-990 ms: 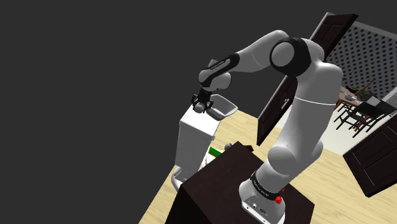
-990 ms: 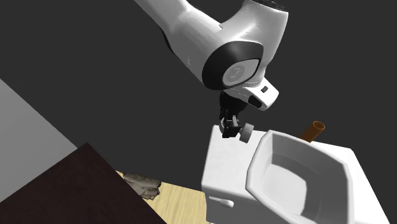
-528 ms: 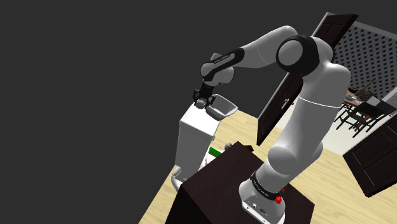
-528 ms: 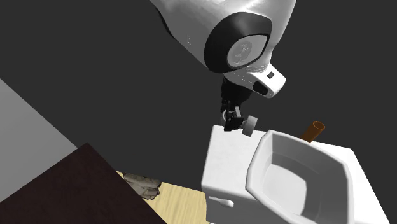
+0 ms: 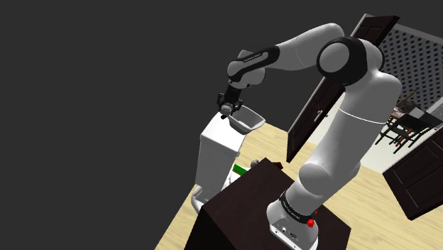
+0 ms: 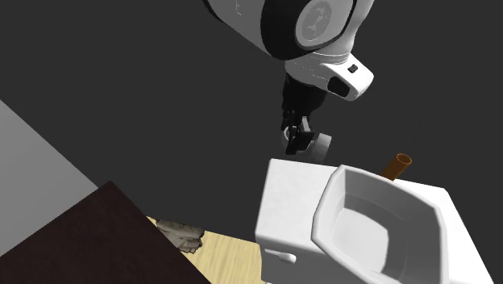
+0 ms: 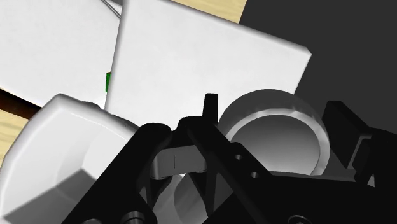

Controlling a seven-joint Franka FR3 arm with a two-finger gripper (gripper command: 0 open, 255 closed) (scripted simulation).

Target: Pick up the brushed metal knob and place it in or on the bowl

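Knob (image 6: 321,147), pale grey and round, hangs clamped between the fingers of the claw (image 6: 301,144), above the bare top of the white desk (image 6: 282,206). The bowl (image 6: 329,211) lies lower than the claw and to one side, its near rim not yet under it. I judge that a release here drops the knob on the flat top, where it can roll over the desk edge just below the claw. Around the claw the air is free; beyond the bowl stands a brown tube (image 6: 396,165).
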